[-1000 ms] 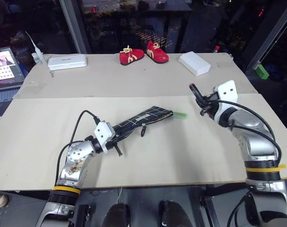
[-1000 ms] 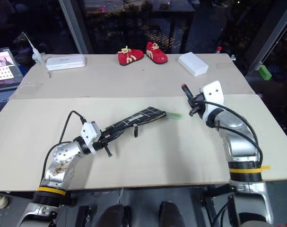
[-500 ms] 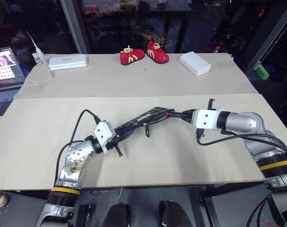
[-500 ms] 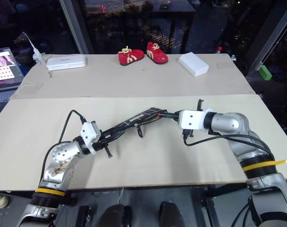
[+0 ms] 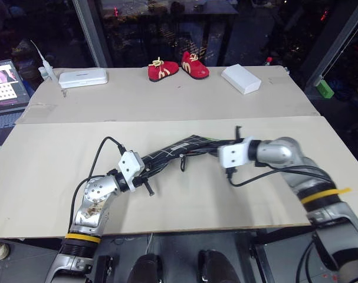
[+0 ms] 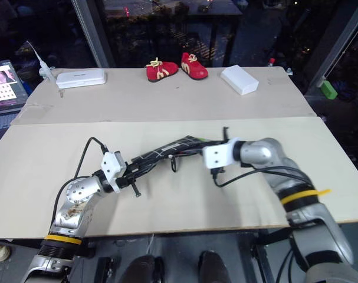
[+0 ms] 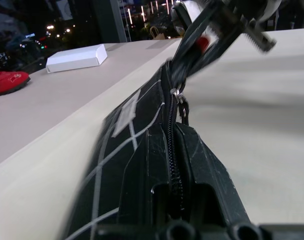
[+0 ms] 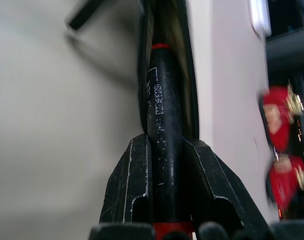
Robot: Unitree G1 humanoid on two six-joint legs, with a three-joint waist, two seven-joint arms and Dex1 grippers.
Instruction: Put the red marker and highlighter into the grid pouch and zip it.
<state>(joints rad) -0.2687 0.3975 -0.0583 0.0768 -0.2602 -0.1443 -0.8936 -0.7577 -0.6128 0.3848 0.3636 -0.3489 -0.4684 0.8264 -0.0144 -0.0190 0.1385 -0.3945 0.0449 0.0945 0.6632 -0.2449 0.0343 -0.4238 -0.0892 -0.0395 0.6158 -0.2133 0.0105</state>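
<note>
At the centre of the head views, the robot's right hand pinches a short, thick black marker with a red end and points it into the open end of a flat black fabric pouch crossed by white grid lines. The right wrist view looks along the barrel: the two black fingers clamp it on either side, and its tip sits between the parted lips of the pouch mouth. The left hand, pressed together on the pouch's near end, holds the pouch raised off the pale cardboard-covered worktop, with the black zipper pull tab dangling below the opening.

The mouth looks narrow and soft. If the marker meets a lip or the zipper teeth rather than the gap, it is likely to push the unsupported far end away or fold it instead of sliding in. Letting go too early would probably drop the marker onto the worktop or leave it half out, blocking the zipper. A hard push could also drag the fabric out of the left hand's grip.

The light green highlighter can just be made out in the head views, at the pouch's far end by the right hand. A pair of small red shoes and a white box sit along the upper edge of the head views, well apart from the work.
</note>
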